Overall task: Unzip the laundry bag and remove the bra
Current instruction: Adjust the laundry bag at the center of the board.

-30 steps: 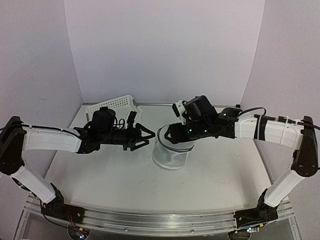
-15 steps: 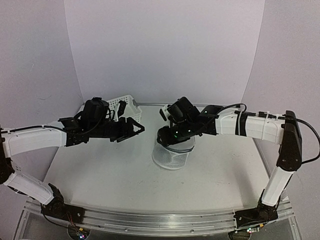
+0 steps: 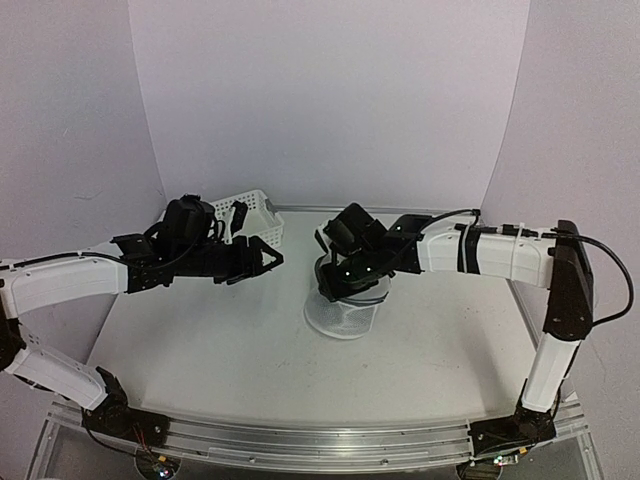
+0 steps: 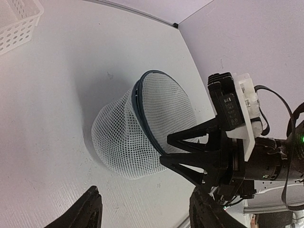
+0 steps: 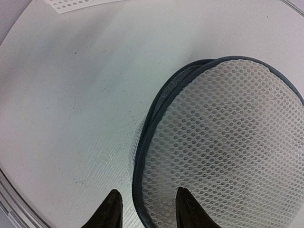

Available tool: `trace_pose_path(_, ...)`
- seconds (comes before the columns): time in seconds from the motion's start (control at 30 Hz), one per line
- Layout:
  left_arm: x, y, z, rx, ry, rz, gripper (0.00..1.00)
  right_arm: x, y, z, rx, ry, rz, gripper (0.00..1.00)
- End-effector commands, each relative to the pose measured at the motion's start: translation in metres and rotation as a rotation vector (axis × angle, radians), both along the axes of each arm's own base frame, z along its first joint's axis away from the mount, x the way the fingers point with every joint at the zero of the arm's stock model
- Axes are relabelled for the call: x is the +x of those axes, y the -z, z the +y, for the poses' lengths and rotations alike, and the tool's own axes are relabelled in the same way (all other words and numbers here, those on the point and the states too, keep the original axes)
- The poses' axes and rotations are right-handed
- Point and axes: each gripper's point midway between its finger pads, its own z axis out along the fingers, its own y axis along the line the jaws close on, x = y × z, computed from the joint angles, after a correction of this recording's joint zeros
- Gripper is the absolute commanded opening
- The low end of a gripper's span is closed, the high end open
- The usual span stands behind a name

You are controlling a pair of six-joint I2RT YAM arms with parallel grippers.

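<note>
**Position.** The white see-through mesh cylindrical laundry bag (image 3: pixel 345 312) is standing upright mid-way across the white table (image 3: pixel 200 340). Its zip is not discernible.

**Right gripper** (image 5: pixel 148 190). It is hanging over the bag's top, fingers apart and astride the thin dark rim (image 5: pixel 142 156), not clamped.

**Left gripper** (image 4: pixel 145 190). It is hovering near the bag but clear of it, jaws apart and empty.

**Black fabric bra.** It is not showing plainly and is judged to be lying inside.

**Risk.** The right fingers may be pinching rim or mesh rather than the zip pull. With nothing bracing it, the light bag could be lifting or tipping under any pull.
</note>
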Motion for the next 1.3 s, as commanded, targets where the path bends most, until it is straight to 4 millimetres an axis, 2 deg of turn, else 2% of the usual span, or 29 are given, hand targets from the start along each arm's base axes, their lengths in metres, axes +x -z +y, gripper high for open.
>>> trace_pose_path(0.0,0.003,-0.025,0.003,-0.025,-0.008,-0.068,0.63,0.006,-0.012,0.007,-0.005,0.005,-0.045,0.37)
trace_pose_path(0.07,0.003,-0.025,0.004,-0.026,-0.01,-0.066,0.63,0.005,-0.012,0.007,-0.011,0.006,-0.049,0.32)
trace_pose_path(0.3,0.002,-0.022,0.005,-0.026,-0.012,-0.059,0.63,0.002,-0.016,0.004,-0.01,0.012,-0.06,0.04)
trace_pose_path(0.37,0.001,-0.022,0.006,-0.027,-0.012,-0.059,0.63,0.001,-0.019,0.003,-0.005,0.016,-0.064,0.0)
trace_pose_path(0.5,0.002,-0.022,0.005,-0.028,-0.012,-0.061,0.63,-0.001,-0.027,0.0,0.007,0.025,-0.077,0.0)
trace_pose_path(0.93,0.004,-0.02,-0.003,-0.035,0.009,-0.046,0.63,-0.004,-0.063,-0.024,0.096,0.099,-0.162,0.0)
trace_pose_path(1.27,0.007,-0.022,-0.022,-0.054,0.075,-0.024,0.63,-0.01,-0.079,-0.034,0.195,0.111,-0.211,0.0)
